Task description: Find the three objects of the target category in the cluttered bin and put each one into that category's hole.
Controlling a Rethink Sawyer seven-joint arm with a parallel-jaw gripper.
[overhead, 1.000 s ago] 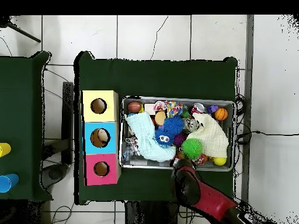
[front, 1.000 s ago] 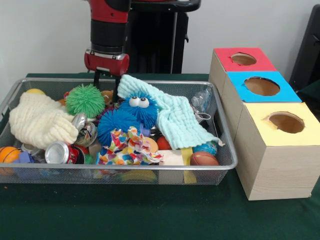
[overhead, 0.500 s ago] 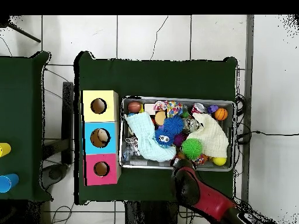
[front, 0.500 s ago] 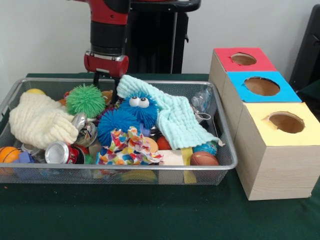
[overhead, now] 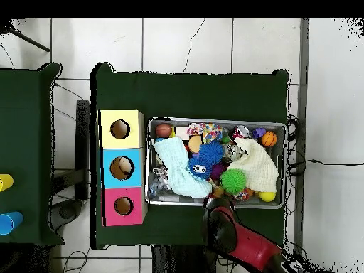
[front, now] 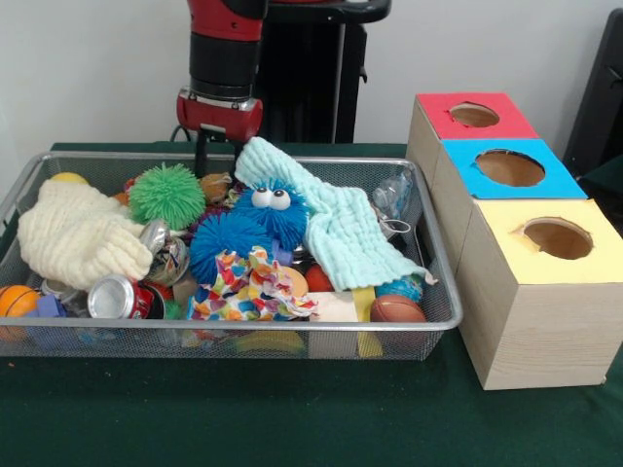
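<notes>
Front view: wire bin [front: 428,282] crammed with toys.

I see the wire bin [front: 428,255] packed edge to edge, with the pale green cloth [front: 336,219], blue fuzzy toy [front: 273,214] and cream cloth [front: 73,233] heaped above its rim, so no bare floor shows. Above the three boxes' holes [front: 510,167] the way is clear, and the green worktop [front: 292,418] in front lies open.

arm: vertical, wrist down | claw [front: 217,156]: fingers fully open, nothing held
</notes>
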